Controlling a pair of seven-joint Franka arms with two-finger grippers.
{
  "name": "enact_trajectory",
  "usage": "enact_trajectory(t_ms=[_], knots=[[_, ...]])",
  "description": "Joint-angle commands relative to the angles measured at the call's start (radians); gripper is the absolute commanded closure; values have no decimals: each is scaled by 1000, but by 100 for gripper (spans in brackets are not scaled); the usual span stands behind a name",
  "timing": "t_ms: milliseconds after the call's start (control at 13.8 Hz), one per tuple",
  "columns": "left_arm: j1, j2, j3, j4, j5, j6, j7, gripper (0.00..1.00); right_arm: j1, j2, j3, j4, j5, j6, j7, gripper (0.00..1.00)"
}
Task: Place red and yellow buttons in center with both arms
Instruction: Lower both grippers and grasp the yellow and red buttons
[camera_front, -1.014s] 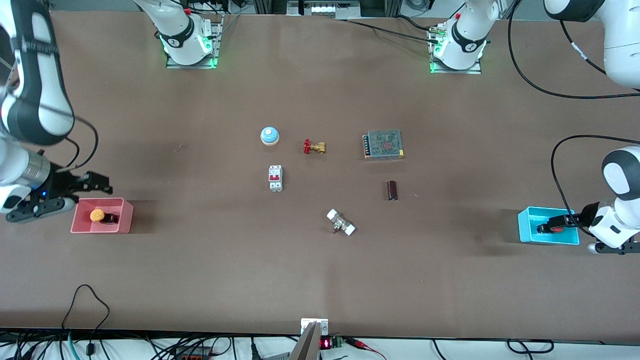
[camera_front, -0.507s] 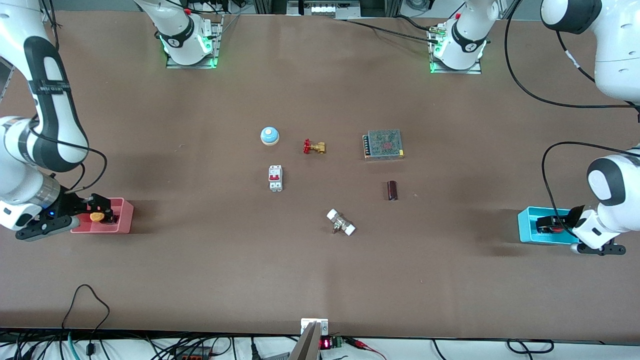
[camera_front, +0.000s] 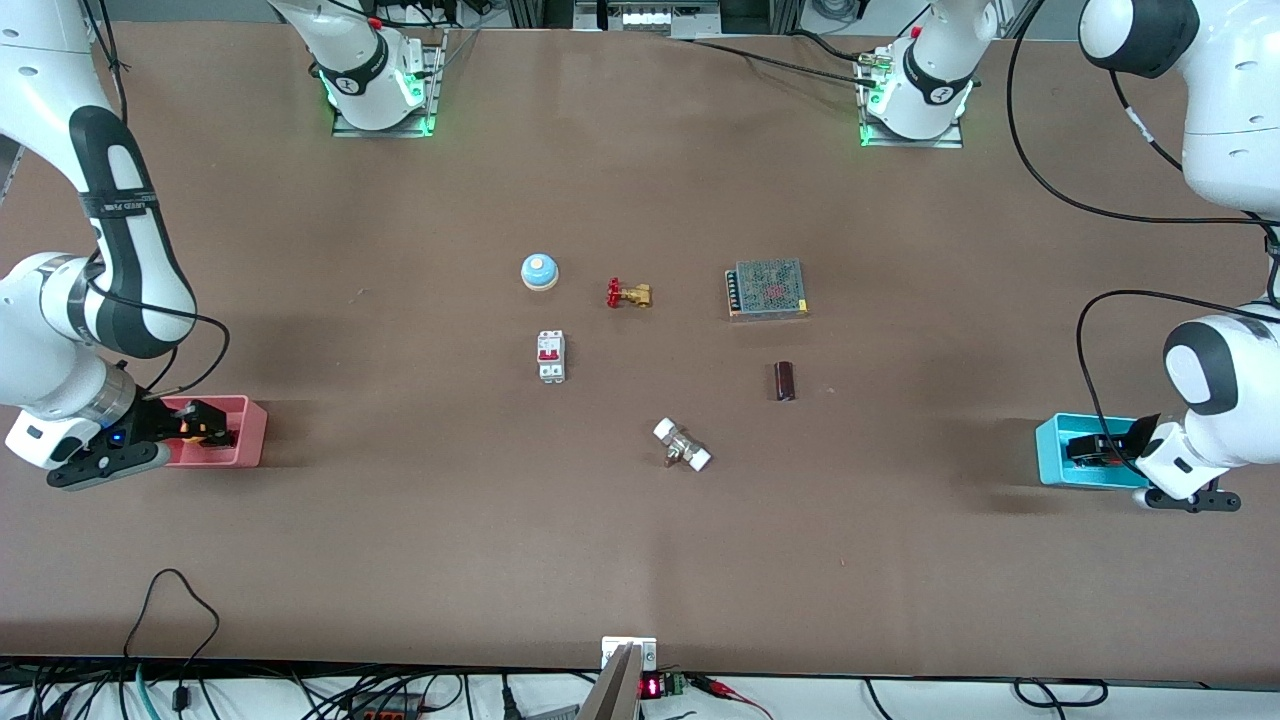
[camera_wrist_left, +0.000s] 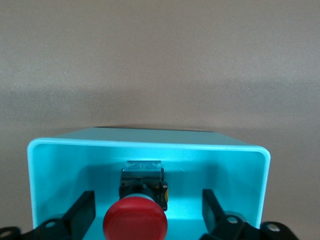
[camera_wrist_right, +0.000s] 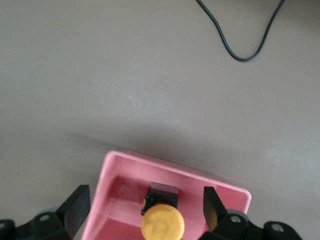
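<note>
Brown surface (camera_front: 640, 560), both white arms reaching down at its two ends. Left tool (camera_wrist_left: 148, 216) lowered into cyan bin (camera_front: 1050, 460) at left arm's end, fingers (camera_wrist_left: 80, 212) spread either side of red button (camera_wrist_left: 135, 220), not touching it. Right tool (camera_wrist_right: 141, 209) coming down above pink bin (camera_front: 248, 440) at right arm's end, fingers (camera_wrist_right: 77, 205) spread wide around yellow button (camera_wrist_right: 162, 220), clear of it. Mid-surface, well apart from both bins: power supply (camera_front: 767, 289), circuit breaker (camera_front: 551, 356), blue-and-white bell (camera_front: 539, 271), white-ended fitting (camera_front: 682, 446), red-handled brass valve (camera_front: 628, 293), dark cylinder (camera_front: 785, 381).
</note>
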Motion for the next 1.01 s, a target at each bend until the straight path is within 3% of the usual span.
enact_trajectory(t_ms=[0,362,942], knots=[[6,11,0,15,-17,7,33,16,-28,-4,10,-13,-16,3,-1,0],[6,10,0,15,-17,7,33,27,-28,13,10,-13,-16,6,-1,0],[6,2,2,1,-14,7,43,62,-29,44,10,-13,-59,17,-1,0]])
